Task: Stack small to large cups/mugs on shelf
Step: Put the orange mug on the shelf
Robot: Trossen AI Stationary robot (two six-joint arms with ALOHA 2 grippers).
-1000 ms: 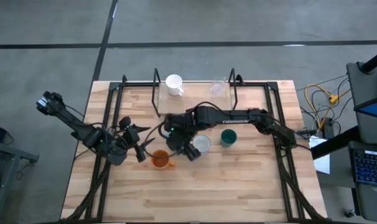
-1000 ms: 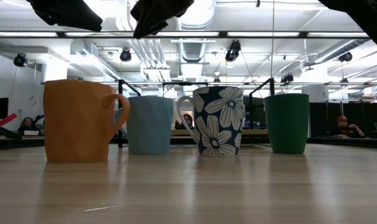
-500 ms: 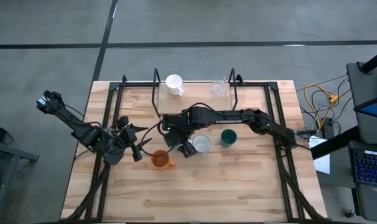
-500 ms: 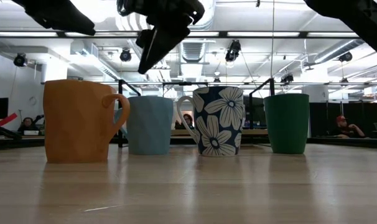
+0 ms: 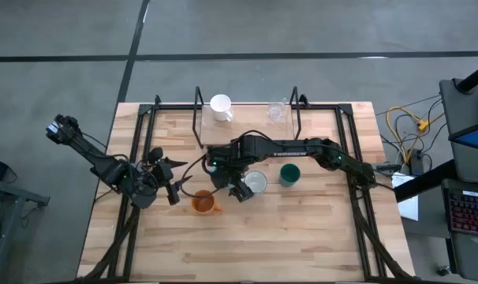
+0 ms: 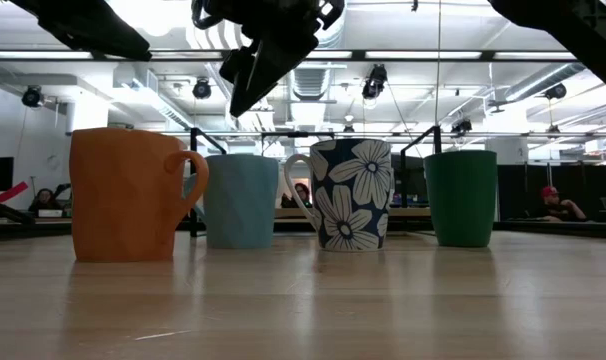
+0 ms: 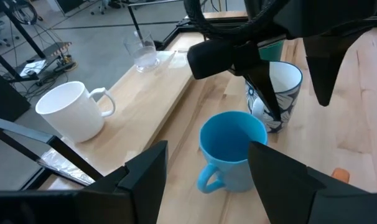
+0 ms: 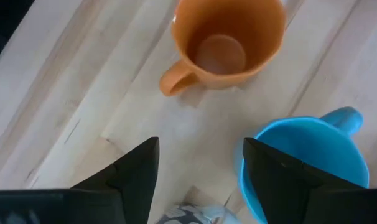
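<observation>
An orange mug (image 5: 203, 203), a dark blue mug with white flowers (image 5: 256, 182) and a dark green cup (image 5: 289, 173) stand on the tabletop. A light blue mug (image 7: 232, 149) stands between the orange and flowered ones, under my right arm in the high view. A plain white mug (image 5: 220, 106) and a clear glass (image 5: 276, 112) stand on the shelf (image 5: 251, 122). My right gripper (image 8: 201, 180) is open and hangs above the blue mug (image 8: 307, 158) and the orange mug (image 8: 226, 40). My left gripper (image 5: 176, 180) is open, left of the mugs, facing the blue one.
The shelf's black posts (image 5: 198, 99) rise at the table's far side. Black frame rods (image 5: 357, 189) run along the table's left and right sides. Bare wood lies toward the near edge (image 5: 247, 252). People sit in the room behind (image 6: 553, 200).
My right gripper has come down a little over the light blue mug, its fingers now showing lower in the low view. The mugs have stayed where they were.
</observation>
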